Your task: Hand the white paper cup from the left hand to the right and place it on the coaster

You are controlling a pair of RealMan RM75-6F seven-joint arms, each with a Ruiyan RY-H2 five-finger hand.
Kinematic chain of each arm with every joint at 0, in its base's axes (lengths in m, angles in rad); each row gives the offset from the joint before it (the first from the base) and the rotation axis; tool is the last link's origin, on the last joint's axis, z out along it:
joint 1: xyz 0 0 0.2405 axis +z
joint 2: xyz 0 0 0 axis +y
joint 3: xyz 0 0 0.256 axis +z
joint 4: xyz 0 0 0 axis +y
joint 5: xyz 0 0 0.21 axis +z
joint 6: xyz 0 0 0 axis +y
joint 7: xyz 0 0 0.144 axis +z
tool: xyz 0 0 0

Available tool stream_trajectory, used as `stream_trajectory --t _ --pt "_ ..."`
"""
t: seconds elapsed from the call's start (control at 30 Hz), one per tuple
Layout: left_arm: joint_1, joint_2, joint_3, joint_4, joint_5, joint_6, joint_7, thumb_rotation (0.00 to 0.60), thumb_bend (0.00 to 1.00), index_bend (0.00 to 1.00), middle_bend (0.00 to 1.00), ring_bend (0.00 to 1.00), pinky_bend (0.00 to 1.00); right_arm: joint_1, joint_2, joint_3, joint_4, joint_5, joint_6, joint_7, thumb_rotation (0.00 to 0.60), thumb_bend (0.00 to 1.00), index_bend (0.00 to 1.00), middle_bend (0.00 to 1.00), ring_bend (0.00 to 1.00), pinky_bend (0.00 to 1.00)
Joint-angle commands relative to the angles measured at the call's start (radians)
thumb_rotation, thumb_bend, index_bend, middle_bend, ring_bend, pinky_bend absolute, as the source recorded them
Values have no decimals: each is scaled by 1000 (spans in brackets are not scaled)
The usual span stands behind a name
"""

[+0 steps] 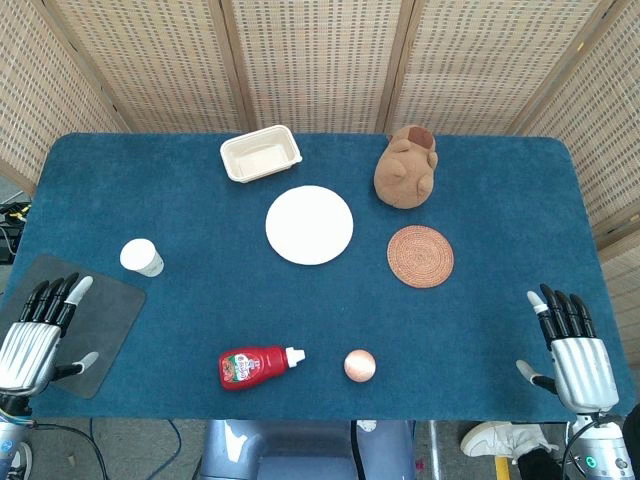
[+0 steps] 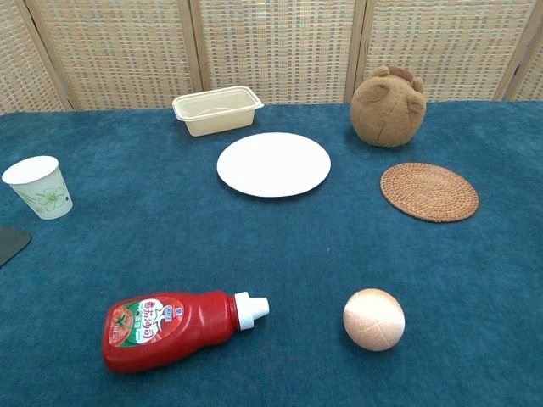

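Observation:
The white paper cup [image 1: 142,258] [image 2: 39,187] stands upright on the blue table at the left; it bears a faint green print. A round woven coaster [image 1: 420,256] [image 2: 429,192] lies flat at the right of centre with nothing on it. My left hand [image 1: 40,330] is at the table's near left corner over a dark mat, fingers apart, holding nothing, a short way below and left of the cup. My right hand [image 1: 572,345] is at the near right corner, fingers apart and holding nothing. The chest view shows neither hand.
A white plate [image 1: 309,225] lies mid-table, a cream tray [image 1: 260,154] behind it, a brown plush toy [image 1: 407,167] beyond the coaster. A red ketchup bottle [image 1: 256,365] lies on its side near the front beside a peach ball [image 1: 360,365]. A dark grey mat [image 1: 95,320] covers the left corner.

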State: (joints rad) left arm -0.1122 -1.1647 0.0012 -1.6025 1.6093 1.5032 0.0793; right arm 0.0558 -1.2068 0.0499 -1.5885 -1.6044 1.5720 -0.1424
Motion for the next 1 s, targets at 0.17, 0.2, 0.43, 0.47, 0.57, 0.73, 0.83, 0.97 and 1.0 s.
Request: stream_trajectory --t 0.17,0.2,0.43,0.47,0.57,0.73,0.83,0.97,1.0 --pt "1 -1 5 -3 11 5 3 600 107 0 0 0 0 -2 5 0 0 -2 4 10 600 16 0 0 0 0" --pt "1 -1 4 -3 11 5 2 600 106 0 0 0 0 -2 5 -1 0 -2 3 10 600 16 0 0 0 0" --pt "0 2 -1 2 0 3 -17 600 106 0 0 0 0 1 4 -3 -2 -4 -4 8 600 18 0 0 0 0" --pt "-1 2 -2 2 -1 2 -20 600 106 0 0 0 0 2 4 -3 -2 -4 -6 7 600 17 0 0 0 0" --pt "-3 4 -5 5 -7 -2 -27 600 106 0 0 0 0 5 2 -4 -2 -3 -13 3 600 16 0 0 0 0" --pt "-6 5 -9 7 -15 -7 -38 600 108 0 0 0 0 10 -1 -6 -3 -5 -22 -3 600 16 0 0 0 0" --pt "-9 6 -10 7 -19 -14 -39 600 106 0 0 0 0 12 -3 -10 -3 -10 -26 -5 600 17 0 0 0 0" --pt "-14 7 -17 3 -29 -20 -42 600 107 0 0 0 0 14 -6 -13 -1 -14 -31 -5 600 17 0 0 0 0" --pt "-17 9 -21 2 -35 -24 -50 600 107 0 0 0 0 15 -6 -13 0 -14 -32 -4 600 17 0 0 0 0"
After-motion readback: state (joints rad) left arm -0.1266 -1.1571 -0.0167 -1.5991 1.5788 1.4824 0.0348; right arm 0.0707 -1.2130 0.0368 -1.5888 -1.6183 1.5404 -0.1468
